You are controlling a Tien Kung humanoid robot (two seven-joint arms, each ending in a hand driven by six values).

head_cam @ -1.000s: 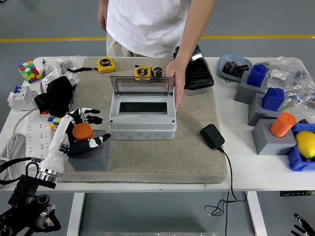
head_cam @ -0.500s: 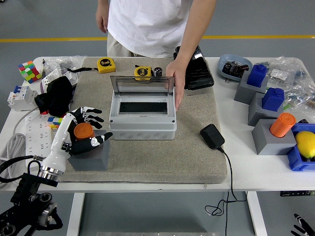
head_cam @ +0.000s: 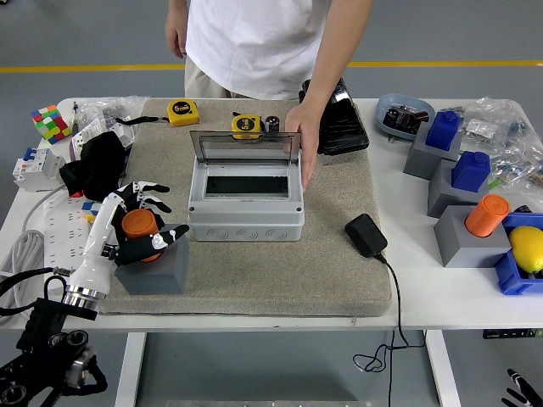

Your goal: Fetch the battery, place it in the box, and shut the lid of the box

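Note:
An orange cylindrical battery (head_cam: 138,225) stands upright in a grey block holder (head_cam: 157,268) at the front left of the mat. My left hand (head_cam: 155,215) reaches around it from the left, with its fingers (head_cam: 146,195) spread behind it and the thumb in front; I see no firm grip. The grey box (head_cam: 246,219) sits mid-mat, and its clear lid (head_cam: 244,146) stands open. A person's hand (head_cam: 305,136) rests on the box's right edge by the lid. Only black tips of my right hand (head_cam: 516,392) show at the lower right corner.
A black power adapter (head_cam: 366,235) with its cable lies right of the box. Two yellow tape measures (head_cam: 246,125) and a black pouch (head_cam: 341,119) lie behind it. More grey holders with an orange cylinder (head_cam: 486,214) and blue blocks stand at right. A black cloth (head_cam: 96,164) and a colour cube (head_cam: 50,123) lie at left.
My left hand has shifted slightly left and back, and its thumb and fingers have drawn in closer around the orange battery. The person's hand and the box have not moved.

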